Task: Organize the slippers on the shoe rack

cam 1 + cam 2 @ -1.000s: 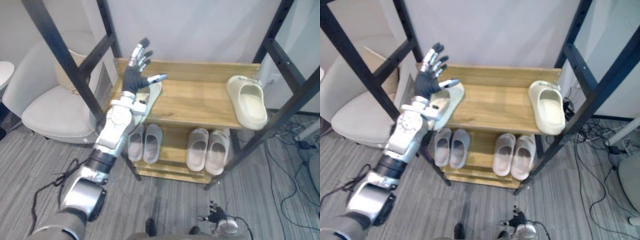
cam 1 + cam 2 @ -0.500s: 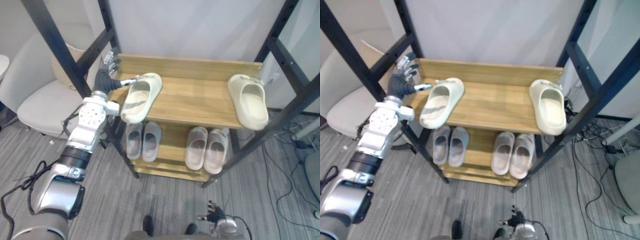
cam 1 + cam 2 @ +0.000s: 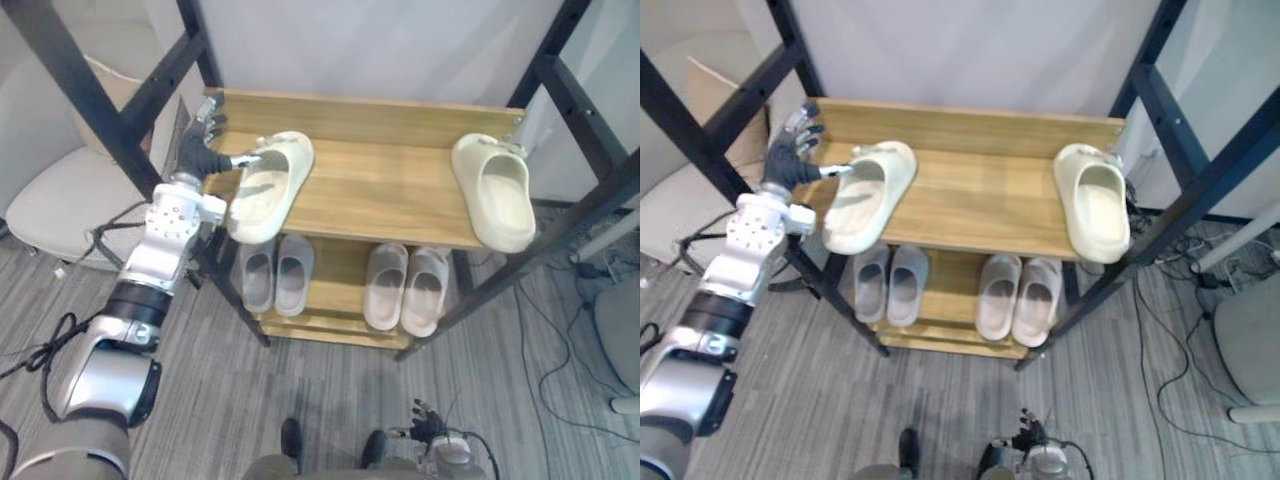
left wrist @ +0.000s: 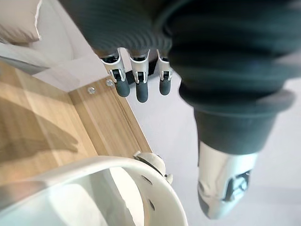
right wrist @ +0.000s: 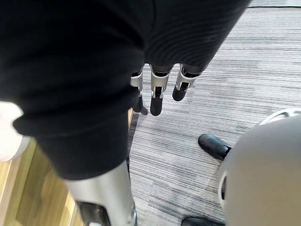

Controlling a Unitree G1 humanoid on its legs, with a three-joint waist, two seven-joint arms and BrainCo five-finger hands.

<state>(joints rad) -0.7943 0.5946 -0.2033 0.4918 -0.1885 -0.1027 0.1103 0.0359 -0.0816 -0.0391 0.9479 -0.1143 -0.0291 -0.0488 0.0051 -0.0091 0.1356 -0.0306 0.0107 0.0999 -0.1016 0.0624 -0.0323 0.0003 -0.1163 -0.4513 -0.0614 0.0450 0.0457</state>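
My left robot hand (image 3: 200, 143) is spread open, thumb at the rim of the cream slipper (image 3: 265, 187) overhanging the top of the shoe rack (image 3: 390, 205); the second slipper (image 3: 495, 190) lies at its right end. My right robot hand (image 3: 428, 432) hangs relaxed over grey carpet (image 3: 250, 400).

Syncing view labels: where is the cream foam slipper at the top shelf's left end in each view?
Left eye view: cream foam slipper left of centre, near end past the shelf's front edge.
Right eye view: same slipper, left of centre.
Left wrist view: its curved rim in close-up.
Right wrist view: no sure match.
Shared landmark: light wooden top shelf beneath it.
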